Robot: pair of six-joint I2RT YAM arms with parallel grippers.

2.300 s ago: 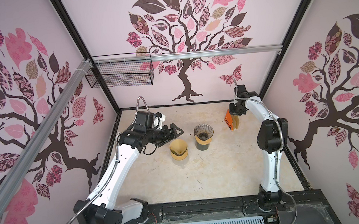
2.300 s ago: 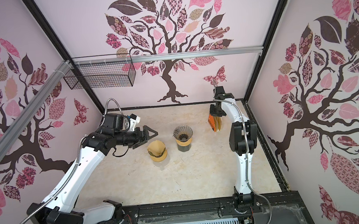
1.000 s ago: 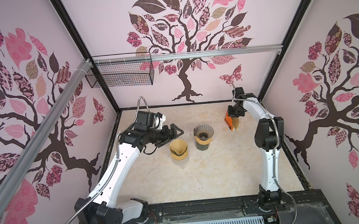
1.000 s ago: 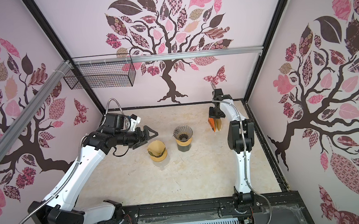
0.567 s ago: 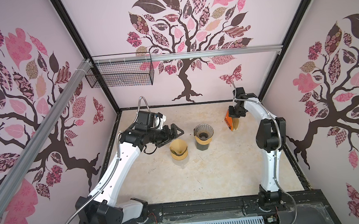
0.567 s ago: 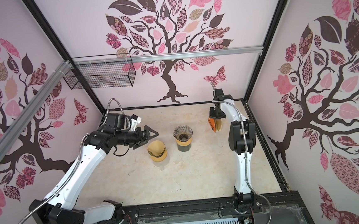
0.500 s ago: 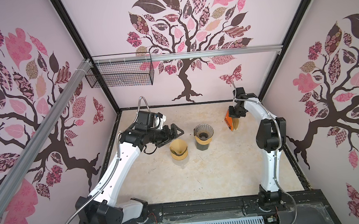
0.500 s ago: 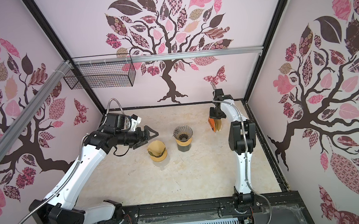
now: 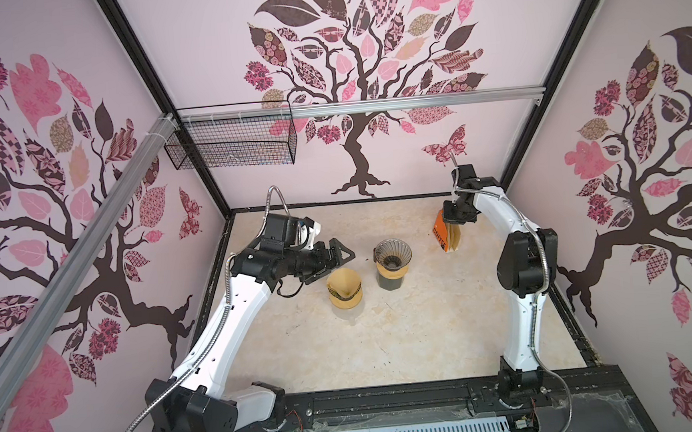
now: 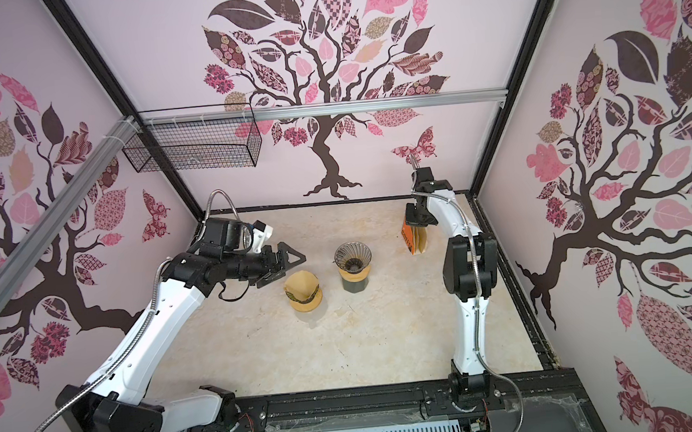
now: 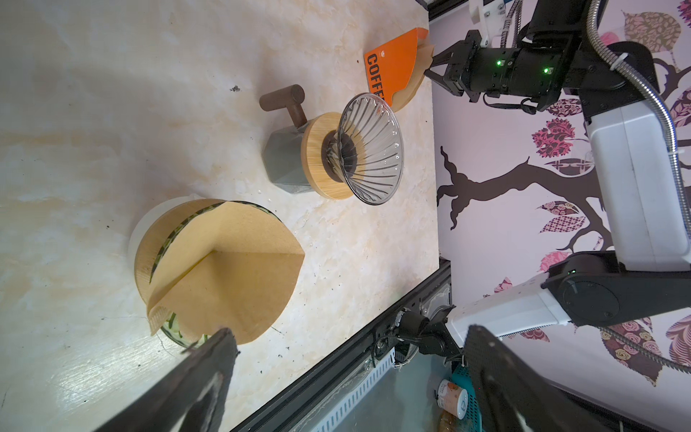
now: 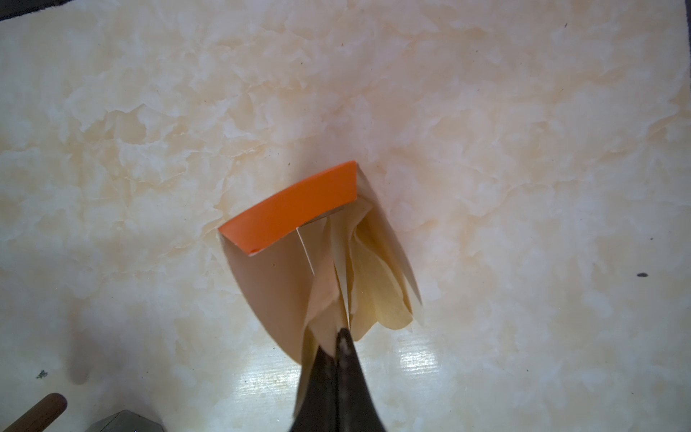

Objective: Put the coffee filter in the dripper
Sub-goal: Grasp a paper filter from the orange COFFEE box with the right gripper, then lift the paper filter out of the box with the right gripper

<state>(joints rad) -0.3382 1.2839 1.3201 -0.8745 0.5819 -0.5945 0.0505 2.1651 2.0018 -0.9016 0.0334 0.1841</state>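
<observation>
Filter pinched, and that is the clearest thing you have. Your right gripper (image 12: 342, 336) is closed tight on the edge of a tan coffee filter (image 12: 323, 295) fanning out of the orange packet (image 12: 288, 209), at the back right of the surface (image 12: 523, 131). Its fingers show only as a dark tip cut off by the frame edge, and you cannot tell how many sheets are caught. In both top views the gripper (image 9: 455, 222) (image 10: 418, 223) covers the packet's top, so whether the packet stands on the surface or hangs is unclear. The left wrist view reads only "COFFE" on it, because the glass dripper (image 11: 370, 149) hides the rest.

That dripper (image 9: 392, 250) sits mid-surface on a wooden collar over a grey pot (image 11: 284, 157), well apart from the held filter. Its cone looks bare. The pot's brown handle (image 11: 280, 99) barely shows in a top view.

Your left gripper (image 9: 341, 257) is spread wide and holds nothing. It hovers just beside a second dripper (image 9: 345, 300) that already carries a folded filter (image 11: 232, 269). One finger (image 11: 209, 366) overlaps that paper's edge, and you cannot tell whether they touch. The paper covers most of the second dripper.
</observation>
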